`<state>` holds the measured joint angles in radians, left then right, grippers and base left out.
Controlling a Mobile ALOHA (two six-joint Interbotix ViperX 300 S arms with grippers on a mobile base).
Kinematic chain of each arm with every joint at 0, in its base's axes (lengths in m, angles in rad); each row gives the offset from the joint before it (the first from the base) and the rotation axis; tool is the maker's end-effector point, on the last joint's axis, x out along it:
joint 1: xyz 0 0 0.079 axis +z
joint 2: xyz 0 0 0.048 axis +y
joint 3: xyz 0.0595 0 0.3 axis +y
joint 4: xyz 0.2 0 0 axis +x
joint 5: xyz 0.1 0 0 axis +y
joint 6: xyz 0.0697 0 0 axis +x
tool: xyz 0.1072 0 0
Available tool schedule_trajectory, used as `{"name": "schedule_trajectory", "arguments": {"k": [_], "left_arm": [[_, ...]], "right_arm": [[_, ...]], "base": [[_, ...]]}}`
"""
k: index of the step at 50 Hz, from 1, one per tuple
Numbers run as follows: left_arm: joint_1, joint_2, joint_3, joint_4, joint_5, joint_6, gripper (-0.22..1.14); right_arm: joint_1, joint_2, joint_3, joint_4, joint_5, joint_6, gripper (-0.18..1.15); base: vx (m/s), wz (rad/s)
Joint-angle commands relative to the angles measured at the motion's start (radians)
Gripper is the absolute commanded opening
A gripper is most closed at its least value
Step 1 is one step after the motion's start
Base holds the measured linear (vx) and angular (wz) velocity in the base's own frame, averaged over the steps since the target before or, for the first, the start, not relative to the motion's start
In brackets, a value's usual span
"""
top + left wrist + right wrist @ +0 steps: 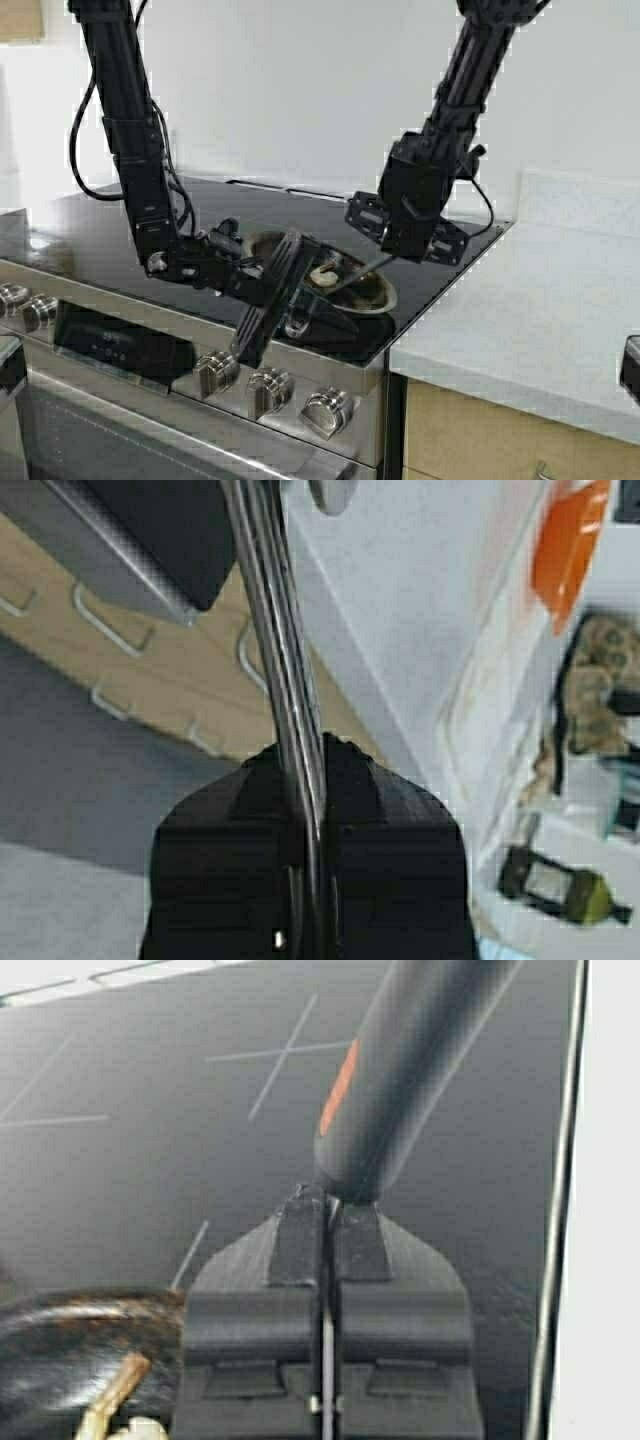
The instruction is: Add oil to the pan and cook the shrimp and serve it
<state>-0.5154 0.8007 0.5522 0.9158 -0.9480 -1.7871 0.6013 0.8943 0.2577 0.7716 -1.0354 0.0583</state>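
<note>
The pan (345,285) sits on the black glass stove top (90,230), near the front corner of the stove closest to the white surface (540,320). The left end effector (268,290) reaches in low from the left side and pinches the pan's metal handle (285,680), with both black fingers (225,850) pressed tight against it (you can see the shiny metal bar running right between them in the left wrist view). The pan looks a bit tipped, with the handle side by the stove's front edge. Inside the pan lies the shrimp (325,275), a small pale curled piece on the dark browned bottom. The right end effector (410,232) hangs over the pan from the right side and squeezes a dark tool handle (400,1070) with an orange mark on it. Its fingers (295,1240) are closed on that handle, and a thin metal stem (365,270) goes down from it into the pan, close to the shrimp. In the right wrist view a bit of the pan's dark rim and something pale show in the corner. Silver knobs (270,390) line the front of the stove below the pan. In the left wrist view, far off on the white surface, lies a glass jug (565,888) with a black lid and yellow-green oil (590,905) inside, and an orange bowl (568,545) sits farther along.
</note>
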Motion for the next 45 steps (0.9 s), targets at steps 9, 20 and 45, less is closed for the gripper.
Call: {"name": "schedule_trajectory", "arguments": {"k": [9, 20, 45], "left_arm": [[-0.011, -0.029, -0.005, 0.008, -0.015, 0.017, 0.04], [-0.011, -0.028, -0.005, 0.008, -0.015, 0.017, 0.04], [-0.011, -0.026, -0.003, 0.006, -0.015, 0.017, 0.04]], "right_arm": [[0.008, -0.081, -0.005, -0.018, -0.011, -0.038, 0.07], [0.008, -0.106, 0.009, -0.018, -0.038, -0.046, 0.07], [0.008, -0.137, -0.005, -0.02, -0.048, -0.091, 0.07]], "base": [[0.0, 0.0], [0.0, 0.0], [0.0, 0.0]]}}
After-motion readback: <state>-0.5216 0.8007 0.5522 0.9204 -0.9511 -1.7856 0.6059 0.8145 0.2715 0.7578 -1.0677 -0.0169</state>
